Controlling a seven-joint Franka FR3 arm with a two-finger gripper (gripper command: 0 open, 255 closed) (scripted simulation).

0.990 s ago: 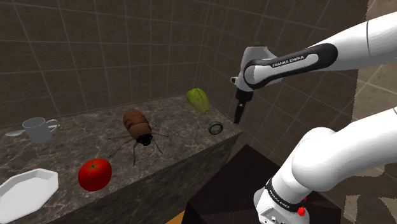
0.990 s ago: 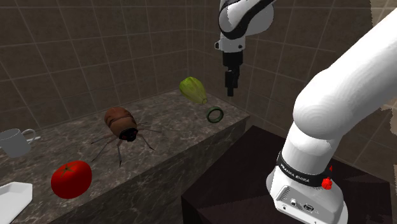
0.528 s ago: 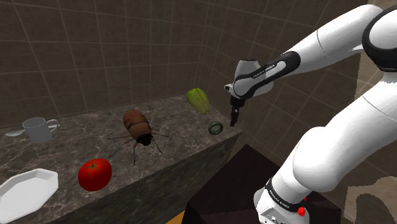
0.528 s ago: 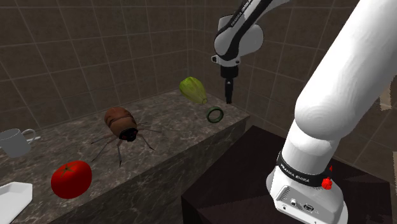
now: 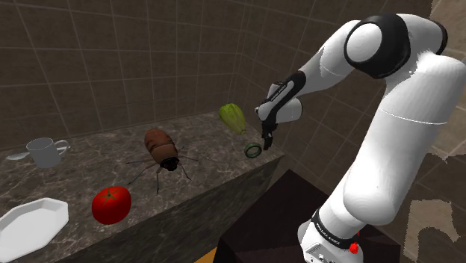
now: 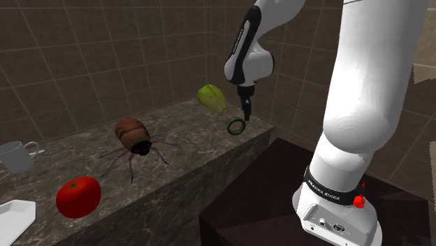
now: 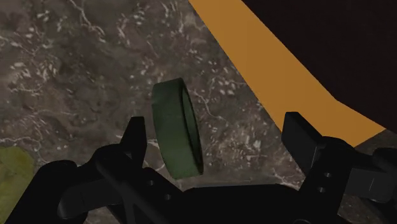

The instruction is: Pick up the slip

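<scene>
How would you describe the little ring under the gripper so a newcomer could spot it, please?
Follow the dark marbled stone counter to its end nearest the white arm. At that corner, below the open black fingers, a small dark green ring stands on its edge. Unlike the pale green vegetable nearby, it is hollow and dark.

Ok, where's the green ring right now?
The dark green ring sits near the counter's corner at the shoulder view's right, beside the yellow-green vegetable, just below the open gripper.
</scene>
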